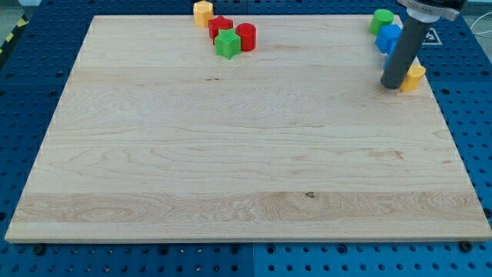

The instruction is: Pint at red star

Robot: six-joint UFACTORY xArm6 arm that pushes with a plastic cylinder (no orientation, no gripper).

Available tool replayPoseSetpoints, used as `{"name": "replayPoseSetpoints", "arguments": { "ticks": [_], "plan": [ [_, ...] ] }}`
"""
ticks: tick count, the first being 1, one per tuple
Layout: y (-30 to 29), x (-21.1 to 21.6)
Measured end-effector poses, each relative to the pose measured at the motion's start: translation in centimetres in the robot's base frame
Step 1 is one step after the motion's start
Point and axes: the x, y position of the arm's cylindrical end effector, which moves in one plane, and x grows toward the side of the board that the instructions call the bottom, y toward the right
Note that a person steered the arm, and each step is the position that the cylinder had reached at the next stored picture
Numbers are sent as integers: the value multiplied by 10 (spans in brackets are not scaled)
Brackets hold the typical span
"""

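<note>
While the rod stands at the view's upper right, these hold:
My tip (391,85): on the wooden board (246,146), no jaws — a bare rod, nothing grasped.
Red star (219,28): well apart, toward the view's left.
Beside it: yellow block (203,11), green star (227,44), red cylinder (246,36).
Touching tip's right: yellow block (415,75) — blue block (387,38) and green block (381,20) above.

The rod (403,48) ran out of the view's top, so its upper part was cut off. It covered part of the blue block (387,38) and the left side of the yellow block (414,76), leaving both shapes unclear. The green star (227,44) overlapped the red star (219,27), hiding its lower points. My tip (392,85) stood beside the yellow block; contact could not be told.
</note>
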Motion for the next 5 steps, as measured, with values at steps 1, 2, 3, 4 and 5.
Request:
{"name": "replayPoseSetpoints", "arguments": {
  "ticks": [1,2,3,4,5],
  "plan": [
    [-64,0],
    [-86,0],
    [-103,1],
    [-106,-1],
    [-190,-12]
  ]
}}
